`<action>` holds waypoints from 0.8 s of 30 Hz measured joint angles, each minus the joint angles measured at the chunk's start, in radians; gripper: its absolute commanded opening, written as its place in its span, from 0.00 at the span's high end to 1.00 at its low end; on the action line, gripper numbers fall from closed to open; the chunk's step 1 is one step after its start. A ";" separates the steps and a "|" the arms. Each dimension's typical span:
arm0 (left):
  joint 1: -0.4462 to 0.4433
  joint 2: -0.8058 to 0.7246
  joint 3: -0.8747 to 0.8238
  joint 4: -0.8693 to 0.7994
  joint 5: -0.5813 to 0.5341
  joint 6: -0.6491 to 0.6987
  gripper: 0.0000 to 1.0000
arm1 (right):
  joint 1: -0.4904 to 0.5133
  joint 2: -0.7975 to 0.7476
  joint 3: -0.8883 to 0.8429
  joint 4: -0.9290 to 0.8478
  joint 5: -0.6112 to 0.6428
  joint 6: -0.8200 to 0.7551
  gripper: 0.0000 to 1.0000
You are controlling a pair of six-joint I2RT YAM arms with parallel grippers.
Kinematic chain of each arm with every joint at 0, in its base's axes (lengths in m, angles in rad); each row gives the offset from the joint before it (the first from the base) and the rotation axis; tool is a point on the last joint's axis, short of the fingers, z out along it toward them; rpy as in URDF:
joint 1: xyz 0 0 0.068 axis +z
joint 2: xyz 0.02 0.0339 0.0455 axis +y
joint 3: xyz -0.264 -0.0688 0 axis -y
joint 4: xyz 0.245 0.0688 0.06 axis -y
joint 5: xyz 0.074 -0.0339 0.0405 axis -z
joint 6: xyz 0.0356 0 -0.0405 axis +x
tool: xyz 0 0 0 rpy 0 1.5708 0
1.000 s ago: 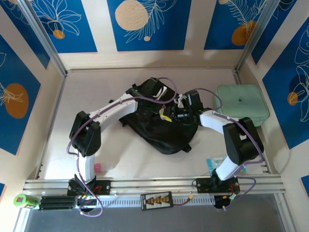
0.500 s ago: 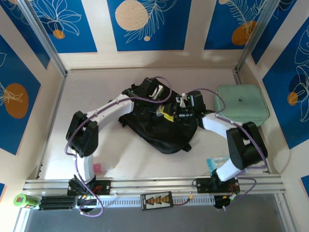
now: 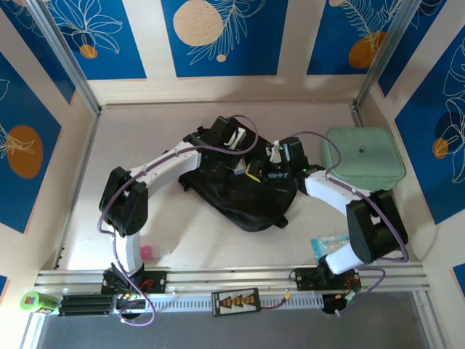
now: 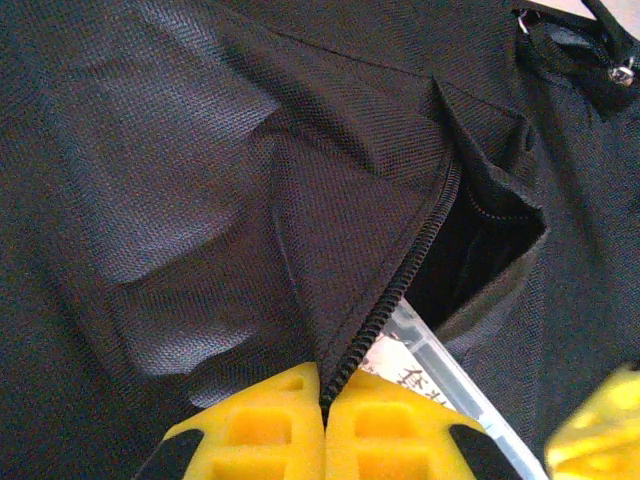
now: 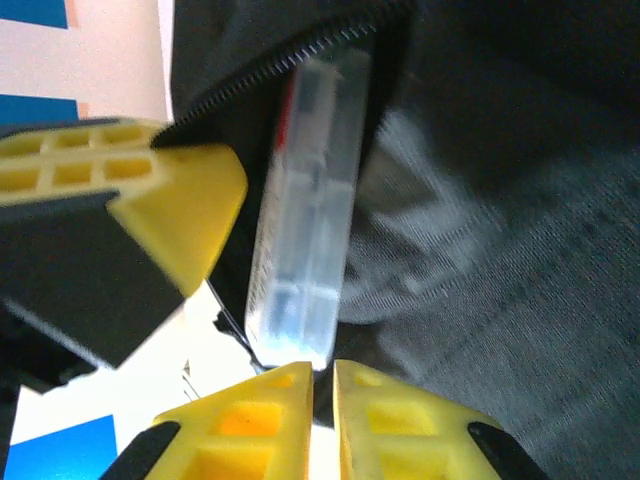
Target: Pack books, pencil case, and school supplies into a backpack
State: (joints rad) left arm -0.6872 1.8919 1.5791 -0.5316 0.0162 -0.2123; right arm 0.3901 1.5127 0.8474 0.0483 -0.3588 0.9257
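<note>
**A:** Left wrist view, checking the left fingers (image 4: 255, 430): clamping tight on the zipper edge (image 4: 400, 290) of the backpack (image 3: 240, 200), lifting the flap, holding the mouth (image 4: 470, 240) agape.

**B:** Seeing the backpack lying mid-tabletop (image 3: 145, 145), slumping. Judging it soft and floppy. Favouring that stiff zipper seam for gripping, with loose cloth likely bunching or slipping.

**A:** Turning to the right wrist view: right fingers (image 5: 250, 420) drawn almost together, tips touching the near end of the clear plastic case (image 5: 305, 200). Pinching its edge or merely pushing, impossible telling. Far end poking under the zipper teeth into the mouth.

**B:** Judging that case light, rigid and slick, probably prone to skidding sideways. Gripping across its flat faces seeming safer than nudging a corner.

**A:** Noting the mint-green case (image 3: 363, 156) sitting on the tabletop beyond the backpack on the right arm's side, apart from both pairs of fingers, not yet packed.
</note>
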 measured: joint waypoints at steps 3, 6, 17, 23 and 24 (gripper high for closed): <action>0.000 0.000 0.005 -0.012 0.003 -0.001 1.00 | 0.008 0.083 0.049 0.050 -0.004 0.008 0.90; 0.002 0.000 0.042 -0.055 0.003 -0.011 1.00 | 0.015 0.156 0.100 0.079 -0.003 0.018 0.91; 0.010 0.001 0.084 -0.098 0.024 -0.057 1.00 | 0.009 0.105 0.008 0.198 0.027 0.071 0.91; 0.018 0.012 0.097 -0.098 0.080 -0.072 0.99 | 0.005 0.000 -0.067 0.182 0.054 0.071 0.91; 0.019 0.018 0.101 -0.097 0.090 -0.076 0.99 | 0.006 -0.001 -0.067 0.182 0.056 0.071 0.91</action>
State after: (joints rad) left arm -0.6682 1.9099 1.6802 -0.6289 0.1062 -0.2878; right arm 0.3965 1.5120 0.7803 0.2306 -0.3023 0.9962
